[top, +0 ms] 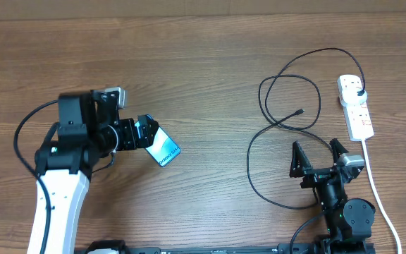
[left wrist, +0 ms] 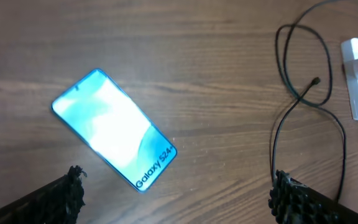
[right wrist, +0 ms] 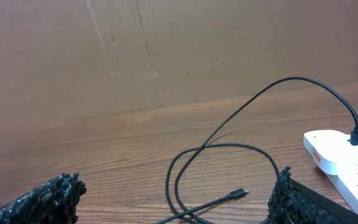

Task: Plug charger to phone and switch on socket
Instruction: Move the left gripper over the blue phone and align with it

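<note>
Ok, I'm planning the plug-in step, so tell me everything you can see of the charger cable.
The charger is a long, thin black cable that looks rubbery. Its plug sits in the end outlet of the white socket. From there the cable arches up, then lies in loose, crossing loops on the wooden table. Its small connector tip lies free on the table inside the loops, and nothing holds it.

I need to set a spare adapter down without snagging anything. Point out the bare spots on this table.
Widest bare wood: the middle, between the phone and the charger loops. The far strip along the back edge is bare too. Crowded: the right side, where charger, socket, white cord and right gripper bunch together.
</note>
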Controlling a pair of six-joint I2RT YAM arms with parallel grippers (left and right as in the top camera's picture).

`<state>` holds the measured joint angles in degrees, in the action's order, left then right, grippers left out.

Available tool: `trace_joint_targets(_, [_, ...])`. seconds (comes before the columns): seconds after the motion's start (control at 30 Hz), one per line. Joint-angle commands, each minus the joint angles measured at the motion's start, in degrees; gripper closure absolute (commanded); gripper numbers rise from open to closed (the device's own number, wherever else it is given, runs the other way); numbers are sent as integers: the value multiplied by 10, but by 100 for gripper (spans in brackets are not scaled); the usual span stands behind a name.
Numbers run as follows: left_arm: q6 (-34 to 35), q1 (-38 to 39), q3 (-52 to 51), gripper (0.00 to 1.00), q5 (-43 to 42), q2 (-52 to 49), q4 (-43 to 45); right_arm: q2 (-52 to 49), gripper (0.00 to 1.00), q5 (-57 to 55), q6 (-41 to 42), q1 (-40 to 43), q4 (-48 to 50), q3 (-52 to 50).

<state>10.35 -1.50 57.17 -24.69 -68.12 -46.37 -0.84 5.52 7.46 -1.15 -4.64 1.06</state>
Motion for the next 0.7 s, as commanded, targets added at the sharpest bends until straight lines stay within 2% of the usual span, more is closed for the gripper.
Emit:
trace_joint_targets(0.0, [65, 4, 12, 0, 22, -16, -9, 7, 0, -3, -3, 2, 2, -6])
trace_joint_targets(0.2, [179, 52, 35, 0, 168, -16, -49, 7, 0, -3, -2, 2, 2, -6])
trace_joint_targets(0.4, [236, 111, 119, 0, 261, -17, -109, 7, 0, -3, -2, 2, 2, -6])
trace_joint_targets(0.67, [255, 126, 252, 0, 300, -81, -179, 7, 0, -3, -3, 2, 2, -6])
